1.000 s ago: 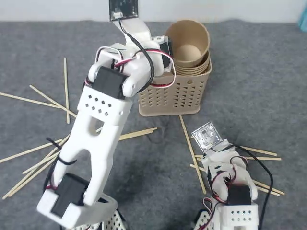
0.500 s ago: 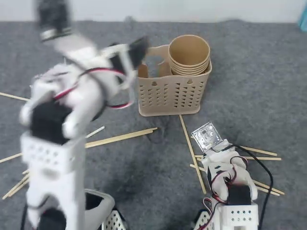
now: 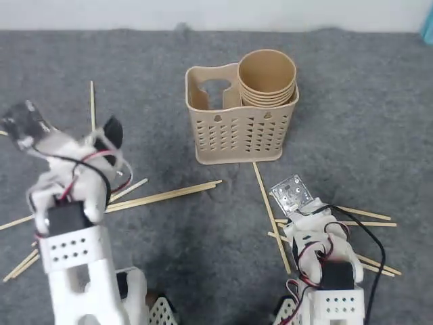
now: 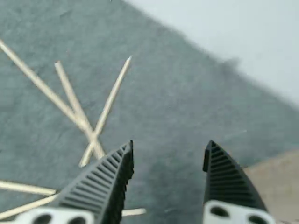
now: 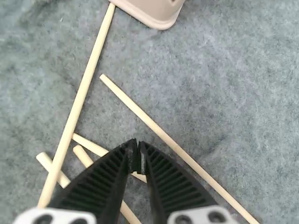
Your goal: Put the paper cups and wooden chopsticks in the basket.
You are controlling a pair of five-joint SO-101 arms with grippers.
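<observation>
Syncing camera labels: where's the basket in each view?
High view: basket at upper centre, cups stacked in its right compartment.
Left wrist view: probably the basket, a tan blur beside the open left end effector.
Right wrist view: one bottom corner of the basket, ahead of the shut right end effector.
Shared landmark, high and right wrist views: the chopstick running out from the basket's base.

A stack of brown paper cups (image 3: 266,76) fills the right compartment of the beige slotted plastic basket (image 3: 237,139); its left compartment is open from above. The grey table (image 3: 365,128) right of the basket offers open passage. Low down, thin wooden chopsticks (image 3: 162,195) lie flat between the basket and the white left arm (image 3: 67,237).
</observation>
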